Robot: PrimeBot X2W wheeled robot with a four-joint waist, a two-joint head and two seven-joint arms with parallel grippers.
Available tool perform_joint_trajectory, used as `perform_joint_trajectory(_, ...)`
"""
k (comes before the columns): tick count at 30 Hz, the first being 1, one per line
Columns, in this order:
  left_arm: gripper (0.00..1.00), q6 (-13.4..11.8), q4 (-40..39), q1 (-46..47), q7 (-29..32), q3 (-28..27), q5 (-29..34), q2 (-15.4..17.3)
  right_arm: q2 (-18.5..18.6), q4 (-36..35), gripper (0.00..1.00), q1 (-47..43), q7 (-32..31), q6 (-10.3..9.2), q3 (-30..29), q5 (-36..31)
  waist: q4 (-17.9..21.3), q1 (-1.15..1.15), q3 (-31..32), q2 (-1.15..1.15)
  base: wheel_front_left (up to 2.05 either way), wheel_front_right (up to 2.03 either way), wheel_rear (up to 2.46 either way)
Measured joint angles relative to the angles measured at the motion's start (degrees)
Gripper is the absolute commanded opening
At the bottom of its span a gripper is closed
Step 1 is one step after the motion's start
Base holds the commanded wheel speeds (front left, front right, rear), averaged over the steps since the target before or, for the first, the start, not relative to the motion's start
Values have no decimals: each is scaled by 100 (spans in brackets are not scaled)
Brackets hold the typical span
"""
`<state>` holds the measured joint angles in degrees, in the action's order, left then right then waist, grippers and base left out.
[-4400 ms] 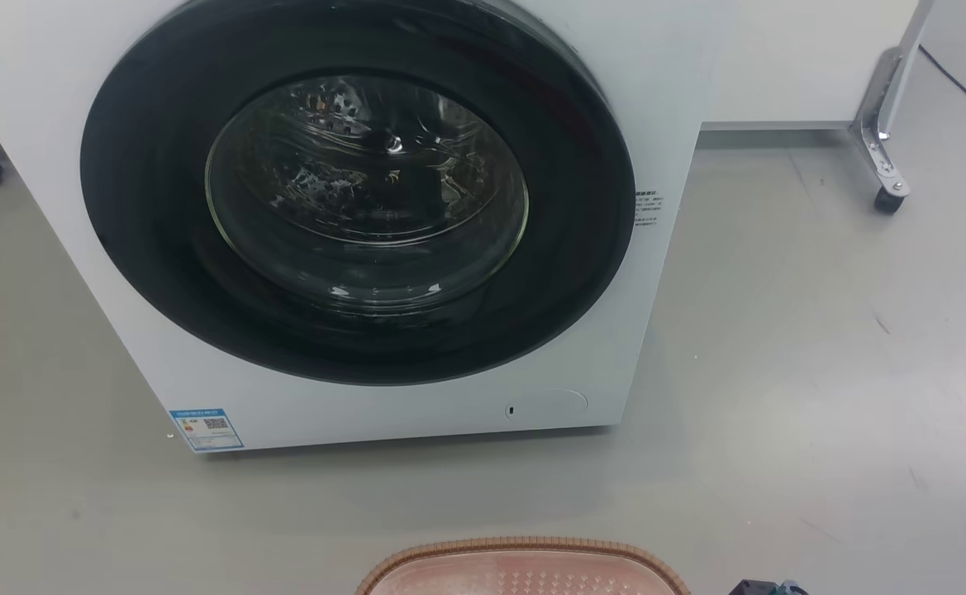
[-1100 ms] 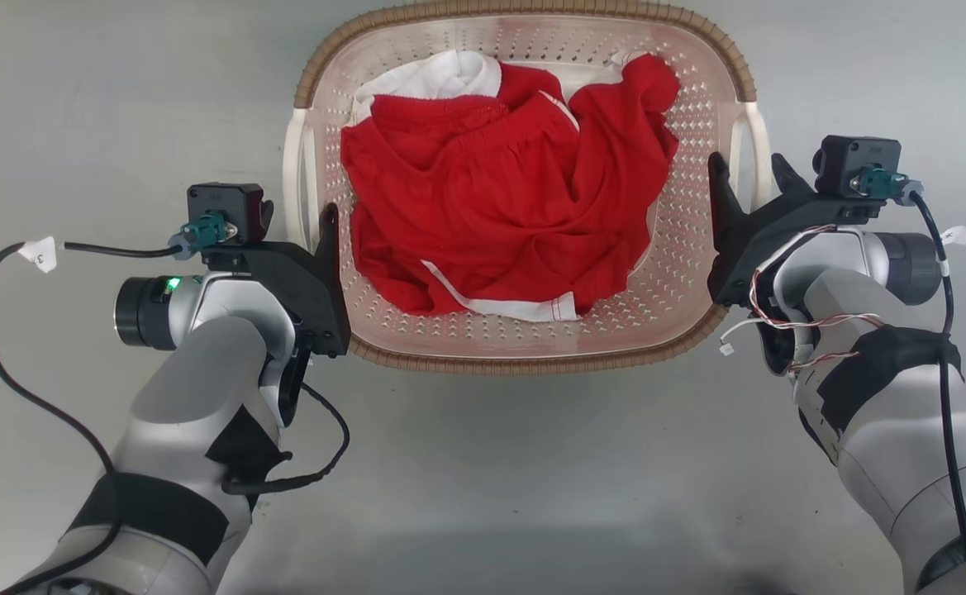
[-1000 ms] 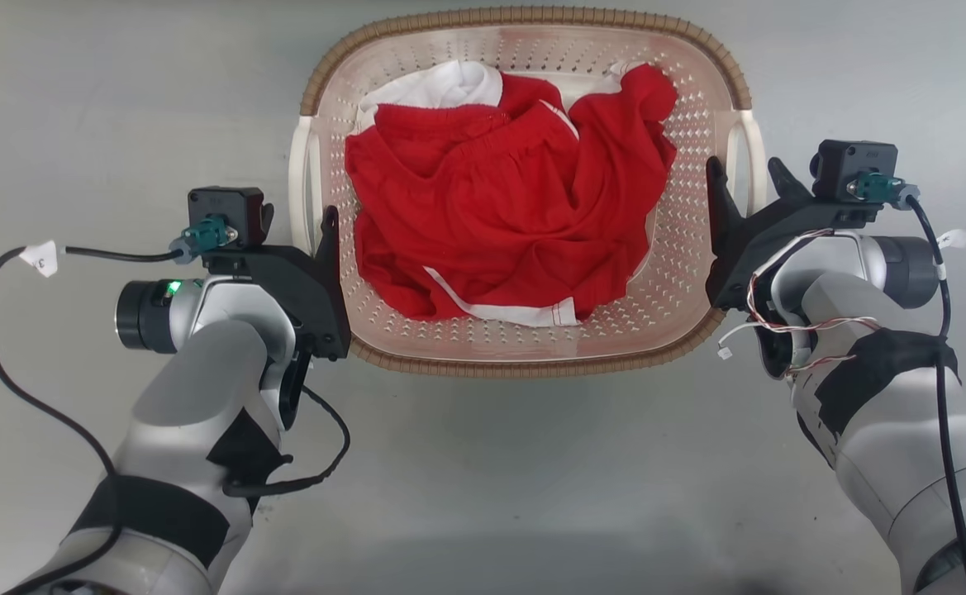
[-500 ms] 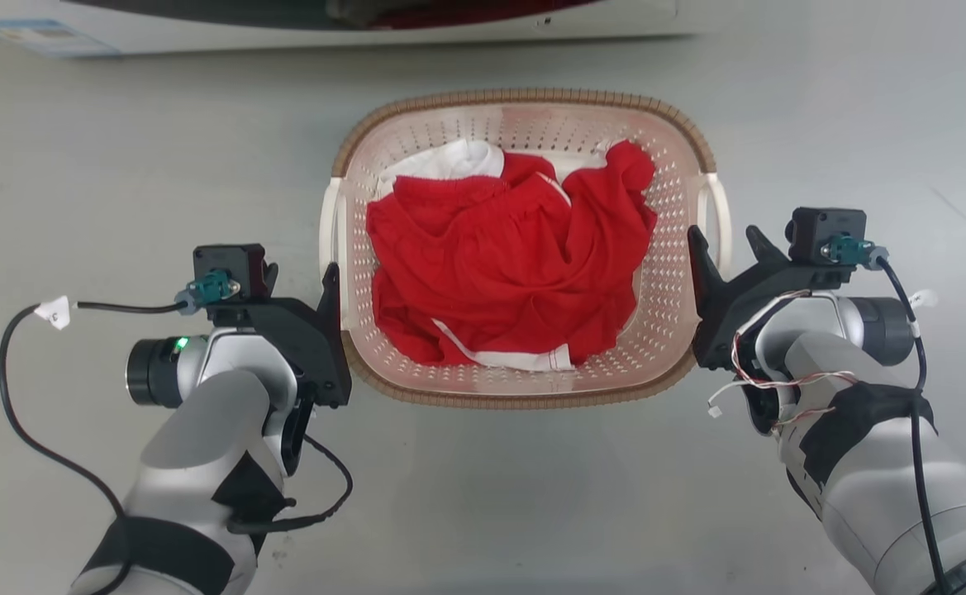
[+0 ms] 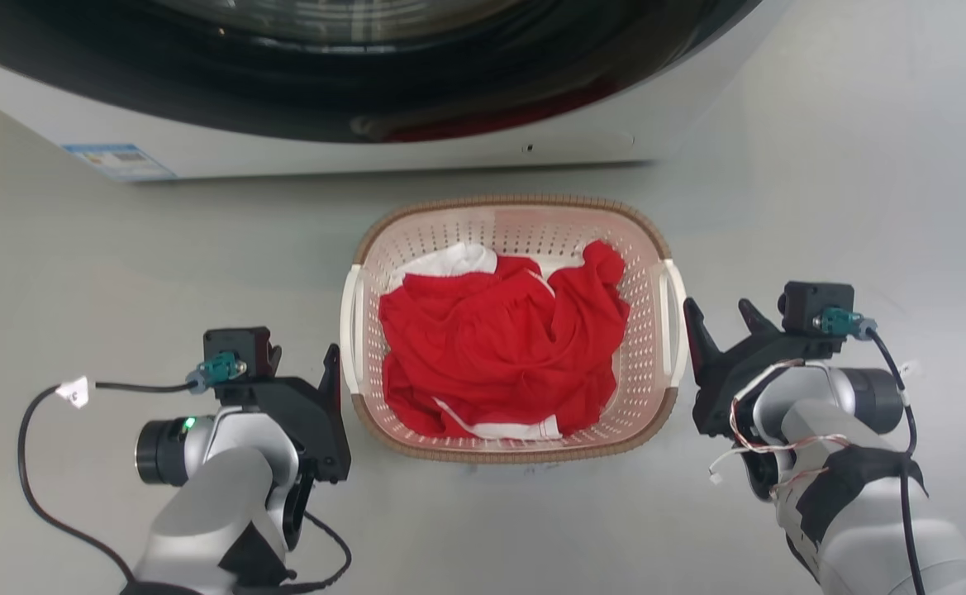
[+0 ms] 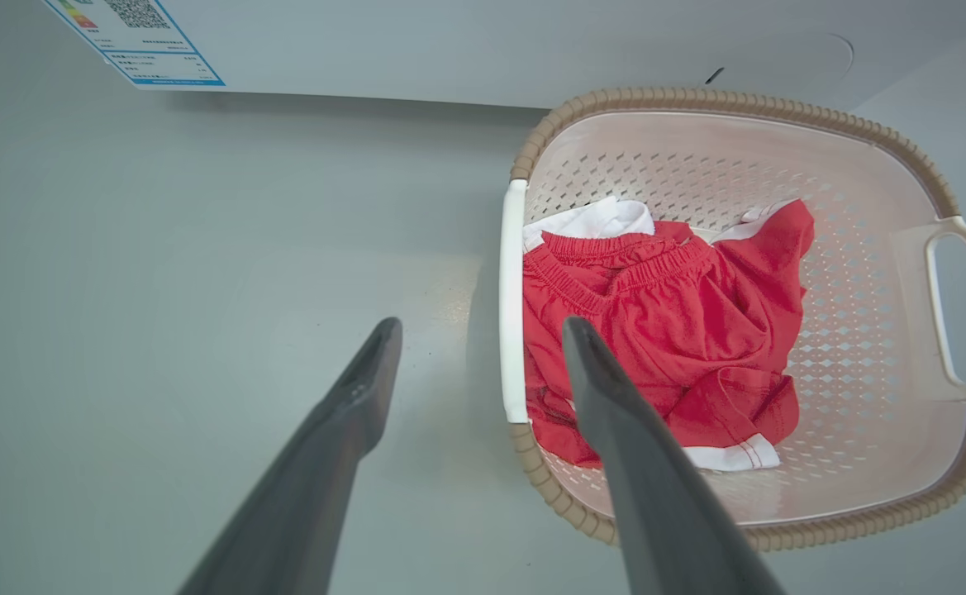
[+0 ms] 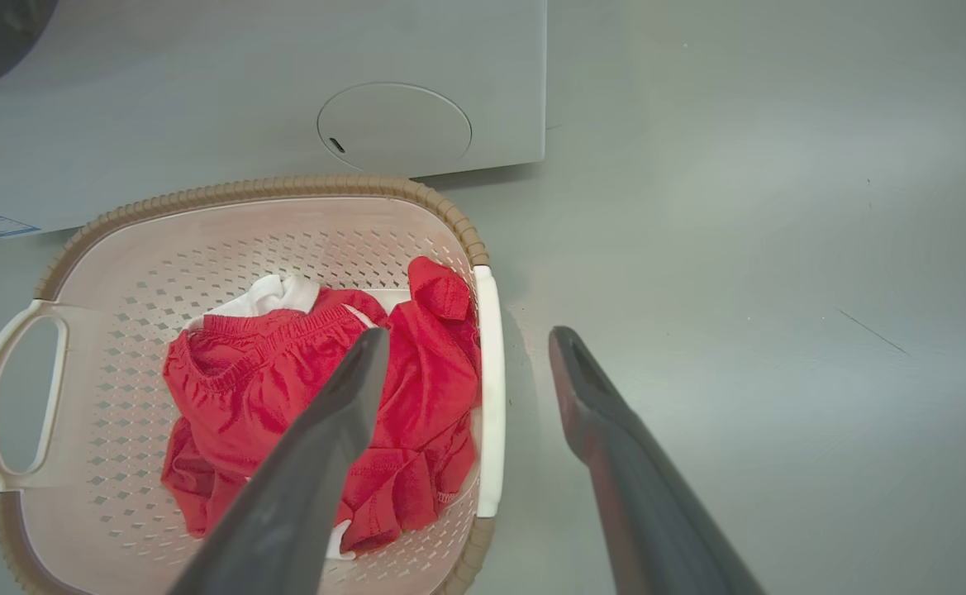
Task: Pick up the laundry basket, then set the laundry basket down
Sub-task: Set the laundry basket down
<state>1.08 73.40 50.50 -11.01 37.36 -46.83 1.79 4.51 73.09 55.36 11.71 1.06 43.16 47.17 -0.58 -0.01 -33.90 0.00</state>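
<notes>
The left jaws stand released, hanging over the laundry basket's (image 5: 524,235) left handle (image 6: 512,297). Their outer finger (image 6: 350,413) is over bare floor (image 5: 119,289) and their inner finger (image 6: 615,413) is over the clothes. The white bar runs away from the robot, crosswise to the gap, so it lies below and between the two tips and touches neither.

The basket sits on the floor between the two sets of jaws, just in front of the washing machine (image 5: 325,157), and nothing grips it. Its long axis appears to run from one set of jaws to the other, with a handle at each end. Neither arm is clearly nearer. It is pale pink plastic with perforated walls and a brown woven-look rim (image 5: 516,201). A crumpled red garment (image 5: 499,347) with white trim fills the bottom, well below the rim.

The right jaws mirror the left. They are spread too, with the inner finger (image 7: 325,430) over the red cloth, the outer finger (image 7: 606,430) over the floor, and the right handle (image 7: 489,388) between and below them.

I judge that any grasp depends on each set of jaws dropping straight down onto its bar before closing. How far they stand above the handles cannot be told.
</notes>
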Motion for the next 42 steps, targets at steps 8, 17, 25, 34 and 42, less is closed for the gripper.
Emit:
perform_joint_trajectory(8,100,44,15,-436,-183,4,1,1,-8,15,100,-477,142,80,-42,55,37,-1,676,0,0,0,0)
perform_joint_trajectory(17,100,42,20,-932,-299,-29,1,52,0,25,100,-985,219,98,-146,124,71,-1,1420,0,0,0,0)
perform_joint_trajectory(25,100,-78,-256,-1169,-327,-123,25,124,119,-156,100,-1290,254,94,-278,129,120,0,1965,-1,0,0,0)
perform_joint_trajectory(34,100,-298,-942,-1523,-328,-313,191,360,297,-886,100,-1594,256,-68,-445,-64,168,0,2395,0,0,0,0)
perform_joint_trajectory(42,100,-516,-1635,-1941,-328,-524,452,544,465,-1690,100,-2034,257,-364,-610,-382,185,0,2698,-1,0,0,0)
